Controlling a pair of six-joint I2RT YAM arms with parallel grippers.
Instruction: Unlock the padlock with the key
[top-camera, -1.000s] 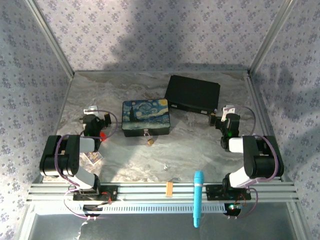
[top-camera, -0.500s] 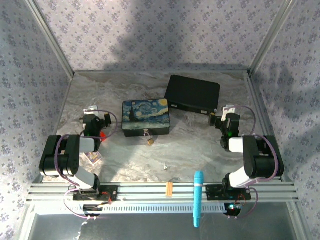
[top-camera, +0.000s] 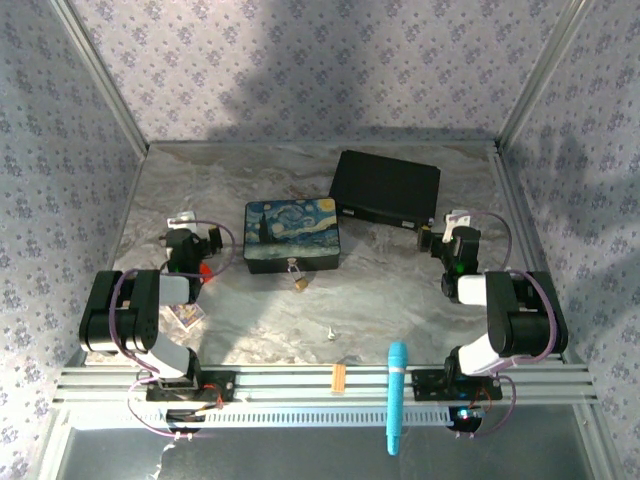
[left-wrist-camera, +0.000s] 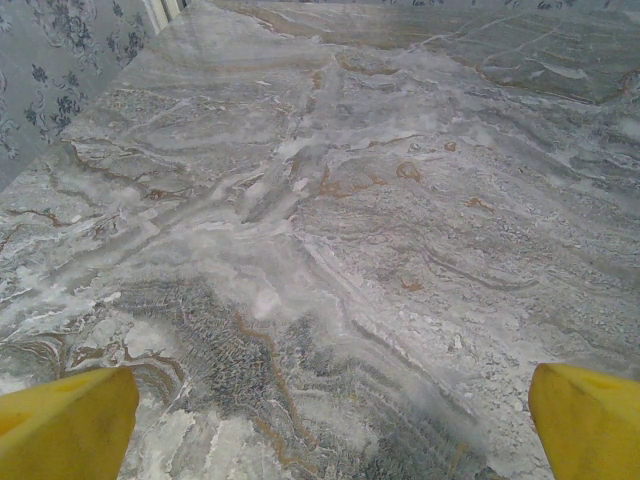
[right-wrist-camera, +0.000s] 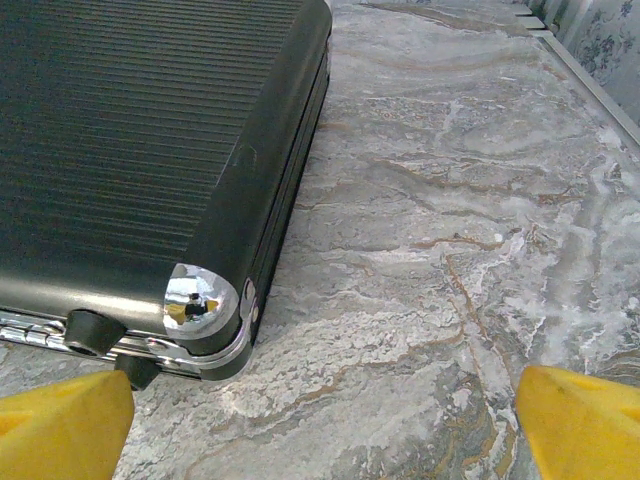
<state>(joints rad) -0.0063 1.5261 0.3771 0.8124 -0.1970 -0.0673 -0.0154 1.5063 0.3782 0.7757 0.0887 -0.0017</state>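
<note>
A: Where are we w/ the lock?

B: Not started, imo. The left tool (left-wrist-camera: 325, 415) is spread wide. Its yellow fingertips (left-wrist-camera: 60, 420) sit at either edge of its wrist cam w/ bare desk (left-wrist-camera: 330, 200) between them. The right tool (right-wrist-camera: 320, 425) is the same: jaws fully apart, nothing pinched, facing the corner of the black case (right-wrist-camera: 150, 120).

A: Where's the lock itself?

B: The padlock (top-camera: 299, 283) lies on the desk just in front of the blue painted box (top-camera: 292, 235), right by its front latch. Can't tell if the shackle goes thru the latch, too small from the top cam.

A: And the key?

B: The key (top-camera: 330, 331) is a pale speck on the desk, nearer the arm bases and a bit right of the padlock, apart from it. It's approx midway btwn the two arms.

A: So the step is: fetch the key.

B: Yep, and the approach hasn't begun. Both tools sit out at the sides, well apart from key & lock. Next move is prob one arm swinging in to centre, dropping over the key, then nipping it off the desk. It's thin and flat, so the tips need to be right at the surface, across its narrow side. The other arm likely has to steady the padlock body.
</note>
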